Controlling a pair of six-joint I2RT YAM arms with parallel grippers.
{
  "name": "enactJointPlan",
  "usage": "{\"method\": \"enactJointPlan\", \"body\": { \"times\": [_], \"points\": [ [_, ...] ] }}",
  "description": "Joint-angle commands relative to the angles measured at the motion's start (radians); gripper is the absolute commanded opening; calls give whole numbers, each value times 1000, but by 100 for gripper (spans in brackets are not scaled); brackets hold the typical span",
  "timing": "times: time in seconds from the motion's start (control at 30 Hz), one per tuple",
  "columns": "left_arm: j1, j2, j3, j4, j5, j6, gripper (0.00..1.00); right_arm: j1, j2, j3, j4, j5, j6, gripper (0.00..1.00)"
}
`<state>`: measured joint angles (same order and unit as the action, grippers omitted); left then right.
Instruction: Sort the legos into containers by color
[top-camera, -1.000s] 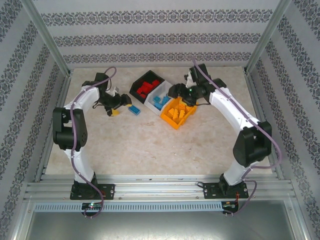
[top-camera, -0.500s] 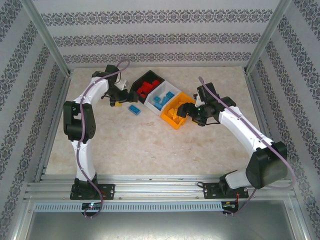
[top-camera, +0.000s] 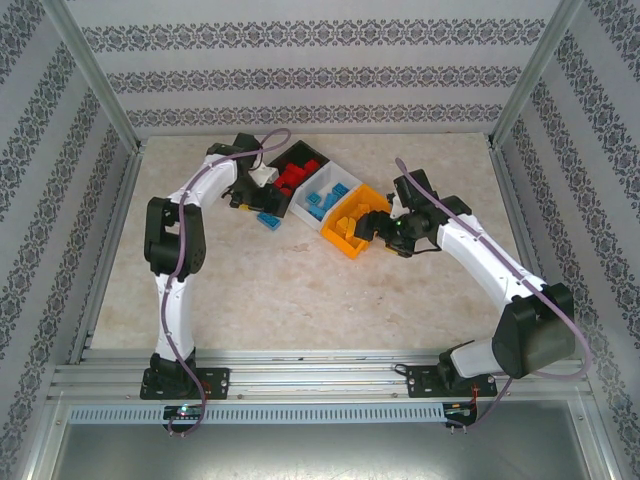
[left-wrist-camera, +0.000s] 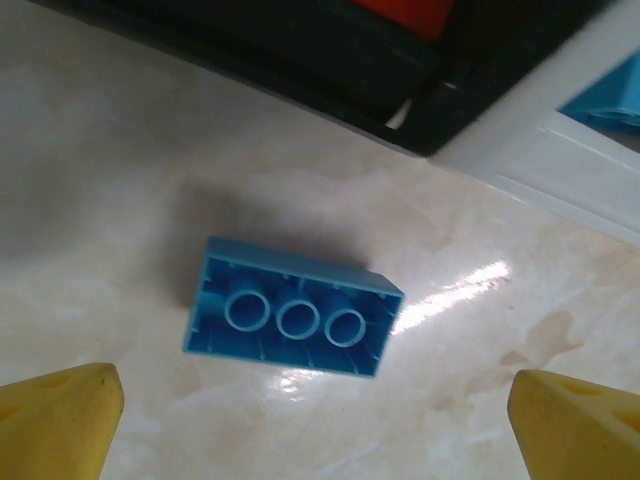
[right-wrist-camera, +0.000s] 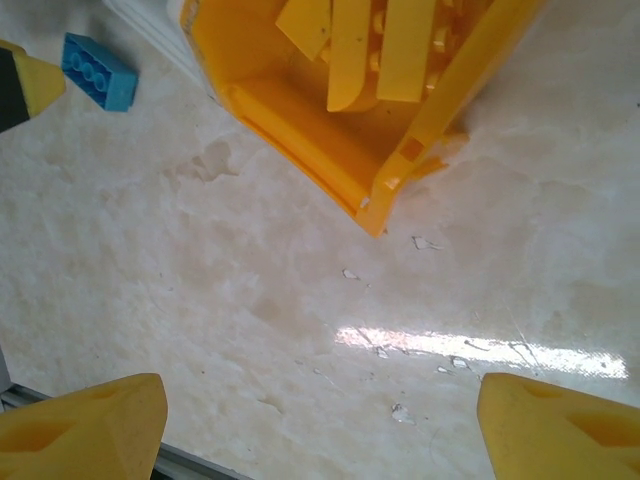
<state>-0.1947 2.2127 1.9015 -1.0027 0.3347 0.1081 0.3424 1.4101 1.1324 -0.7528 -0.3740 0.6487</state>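
One light blue lego (left-wrist-camera: 290, 320) lies upside down on the table, just in front of the black container (left-wrist-camera: 330, 60). My left gripper (left-wrist-camera: 320, 430) hovers above it, open, with nothing between its yellow fingertips (left-wrist-camera: 60, 420). From above, the same lego (top-camera: 268, 219) sits left of the white container (top-camera: 312, 213), and my left gripper (top-camera: 252, 200) is beside it. The black container (top-camera: 277, 165) holds red legos (top-camera: 290, 178), the white one blue legos (top-camera: 325, 198), and the orange container (top-camera: 352, 248) orange legos (right-wrist-camera: 370, 50). My right gripper (right-wrist-camera: 320, 430) is open and empty over bare table beside the orange container (right-wrist-camera: 300, 110).
The three containers stand joined in a slanted row at the back middle of the table. Metal frame posts and patterned walls close in the sides and back. A metal rail (top-camera: 320, 380) runs along the near edge. The beige tabletop (top-camera: 300, 300) spreads out in front of the containers.
My left gripper moved right toward the black container and opened wider. My right gripper drew back from over the orange container to its near right side and opened a little more.
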Motion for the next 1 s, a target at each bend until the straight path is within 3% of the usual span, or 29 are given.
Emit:
{"method": "enactJointPlan", "body": {
  "times": [0.0, 0.5, 0.97],
  "points": [
    [4, 43, 41, -48, -28, 44, 99, -6, -15, -21, -18, 8, -7, 82],
    [-29, 97, 18, -14, -52, 28, 99, -4, 89, 66, -33, -18, -15, 84],
    [-83, 60, -75, 83, -164, -2, 86, 15, 135, 111, -37, -26, -21, 86]
  ]
}}
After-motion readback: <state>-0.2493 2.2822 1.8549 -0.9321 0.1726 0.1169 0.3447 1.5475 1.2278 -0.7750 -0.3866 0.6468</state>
